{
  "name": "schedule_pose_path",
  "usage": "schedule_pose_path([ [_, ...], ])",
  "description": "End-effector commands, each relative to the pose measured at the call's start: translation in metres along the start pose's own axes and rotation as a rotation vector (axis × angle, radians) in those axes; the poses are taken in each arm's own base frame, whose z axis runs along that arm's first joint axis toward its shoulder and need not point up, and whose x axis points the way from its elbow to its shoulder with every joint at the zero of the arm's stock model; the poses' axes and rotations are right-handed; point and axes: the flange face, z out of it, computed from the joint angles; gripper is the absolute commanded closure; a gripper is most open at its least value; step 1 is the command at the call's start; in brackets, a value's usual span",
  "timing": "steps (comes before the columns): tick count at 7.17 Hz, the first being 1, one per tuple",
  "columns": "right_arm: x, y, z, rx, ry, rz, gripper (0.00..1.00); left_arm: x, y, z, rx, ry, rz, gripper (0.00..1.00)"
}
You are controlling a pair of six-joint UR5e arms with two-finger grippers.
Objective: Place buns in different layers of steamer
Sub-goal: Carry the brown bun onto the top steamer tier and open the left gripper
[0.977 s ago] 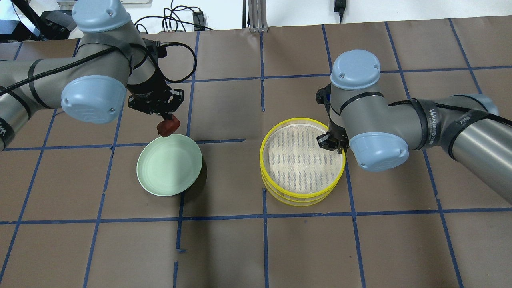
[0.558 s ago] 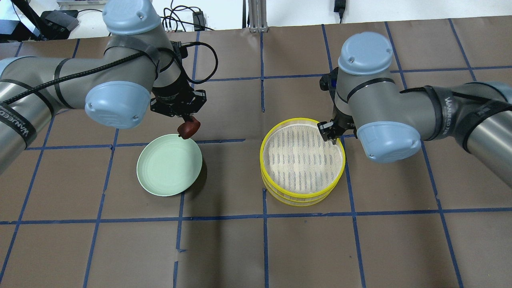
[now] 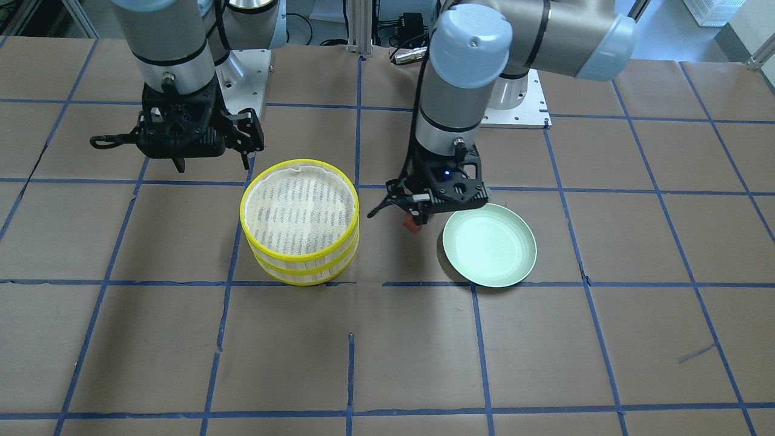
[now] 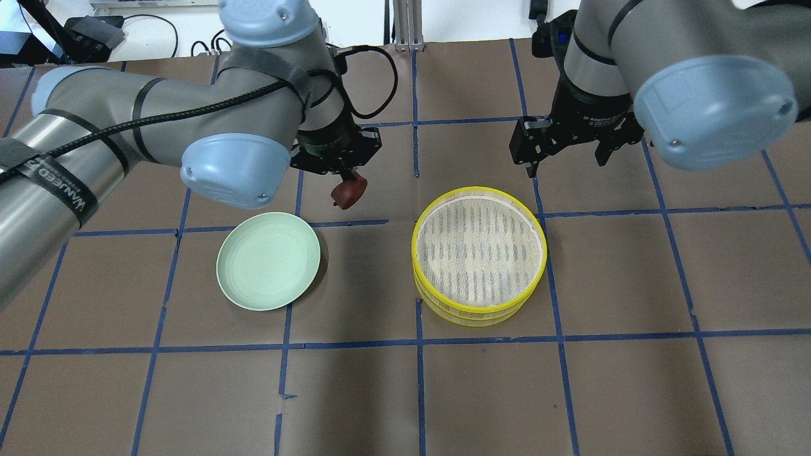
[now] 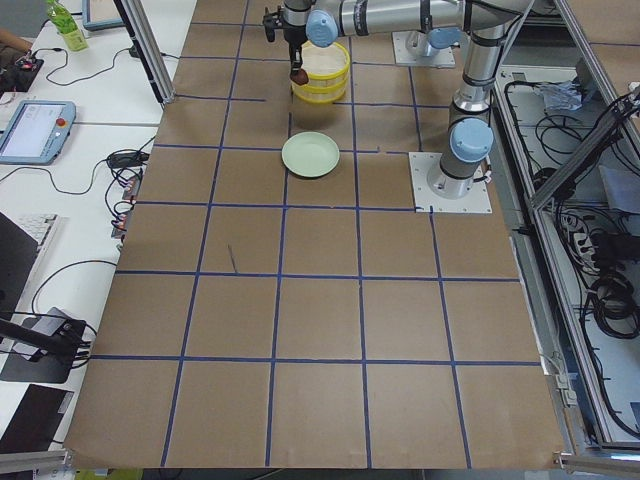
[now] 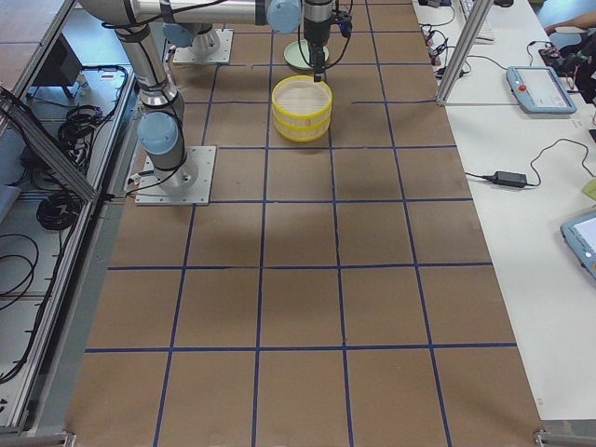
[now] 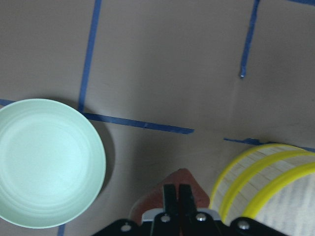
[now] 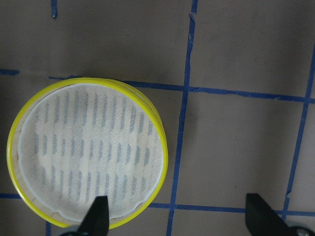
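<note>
The steamer [image 4: 478, 311] stands right of centre with its two yellow-rimmed layers stacked; its top mesh liner is bare. It also shows in the front view [image 3: 300, 267] and the right wrist view [image 8: 88, 152]. My left gripper [image 4: 343, 183] is shut on the reddish-brown bun [image 4: 346, 194], held in the air between the plate and the steamer; the bun shows in the front view [image 3: 410, 223] and behind the shut fingers in the left wrist view [image 7: 173, 183]. My right gripper [image 4: 565, 158] is open and empty, above the table just beyond the steamer's far right. The cream-white bun is not in view.
An empty pale green plate [image 4: 268, 261] lies left of the steamer, also seen in the front view [image 3: 489, 244] and the left wrist view [image 7: 47, 162]. Brown paper with blue tape lines covers the table. Cables lie along the far edge.
My left gripper has carried the reddish-brown bun rightward, from the plate's far edge toward the steamer. My right gripper has moved from the steamer's right rim to beyond its far side.
</note>
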Motion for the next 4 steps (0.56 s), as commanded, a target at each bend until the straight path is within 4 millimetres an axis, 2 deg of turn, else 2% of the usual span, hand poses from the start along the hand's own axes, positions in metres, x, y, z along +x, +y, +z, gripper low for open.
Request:
schedule_pose_path([
  [1,0.025,-0.007,-0.025,0.029,-0.032,0.078,0.02,0.05,0.027,0.005,0.034,0.026,-0.003,1.0],
  [3,0.031,0.0,-0.03,0.029,-0.024,0.083,0.01,0.064,0.033,0.004,0.058,0.067,-0.039,1.0],
  [4,0.032,-0.001,-0.03,0.031,-0.025,0.084,0.01,0.073,0.04,0.012,0.044,0.069,-0.035,1.0],
])
